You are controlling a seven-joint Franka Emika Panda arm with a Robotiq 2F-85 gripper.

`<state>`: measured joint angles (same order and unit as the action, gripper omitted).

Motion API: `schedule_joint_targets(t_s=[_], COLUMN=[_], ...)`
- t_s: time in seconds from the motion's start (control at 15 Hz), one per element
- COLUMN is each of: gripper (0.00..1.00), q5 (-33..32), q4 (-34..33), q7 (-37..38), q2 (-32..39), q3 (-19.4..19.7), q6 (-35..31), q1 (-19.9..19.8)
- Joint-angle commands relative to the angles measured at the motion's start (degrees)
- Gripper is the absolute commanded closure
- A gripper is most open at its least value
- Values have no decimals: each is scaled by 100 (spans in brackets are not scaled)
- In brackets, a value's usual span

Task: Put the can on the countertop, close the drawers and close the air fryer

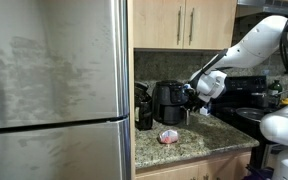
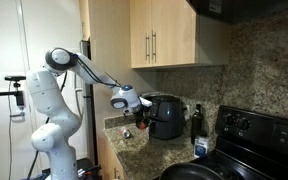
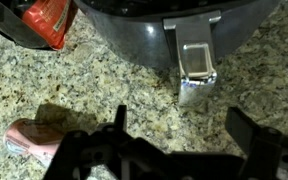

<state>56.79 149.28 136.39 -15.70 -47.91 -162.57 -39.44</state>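
Can, in an exterior view: the can (image 1: 169, 136) sits on the countertop (image 1: 206, 140), in front of the air fryer (image 1: 169, 102).
Gripper, in an exterior view: the gripper (image 1: 192, 97) hangs just beside the air fryer; it is too small here to tell how the fingers stand.
Doors, in an exterior view: the cabinet doors (image 1: 184, 22) on the wall look shut, next to the big fridge (image 1: 54, 90).
Arm, in an exterior view: the white arm (image 2: 79, 62) reaches over the countertop (image 2: 136, 146) to the air fryer (image 2: 166, 115).
Stove, in an exterior view: the black stove (image 2: 254, 130) stands past the air fryer.
Fingers, wrist view: the fingers (image 3: 119, 125) stand wide apart with nothing between them.
Can, wrist view: the can (image 3: 29, 140) rests on the countertop (image 3: 114, 80), near one finger, off to the side.
Air fryer, wrist view: the air fryer (image 3: 154, 25) is in front, its handle (image 3: 197, 65) facing the gripper (image 3: 179, 118).
Packet, wrist view: a red packet (image 3: 49, 20) lies beside the air fryer.
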Motion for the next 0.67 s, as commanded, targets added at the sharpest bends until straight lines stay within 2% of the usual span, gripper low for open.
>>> schedule_joint_targets(t_s=[0.0,0.07,0.13,0.2,0.33,0.4,0.47,0.53,0.6], gripper=[0,0,0,0,0,0,0,0,0], q5=[-494,-851,-907,-1392,-1973,-2034,-2440,-2532,-2601], q4=[117,95,-117,-228,-352,-432,-464,-533,-602], q7=[312,550,600,913,1316,1260,1287,1154,1094], q2=[210,293,340,463,532,629,992,1087,1183], q3=[927,1032,405,420,320,365,1381,1629,2087], q6=[-244,-315,-271,-416,-331,-306,-484,-457,-382], q1=[938,955,214,149,-112,-71,932,1177,1644])
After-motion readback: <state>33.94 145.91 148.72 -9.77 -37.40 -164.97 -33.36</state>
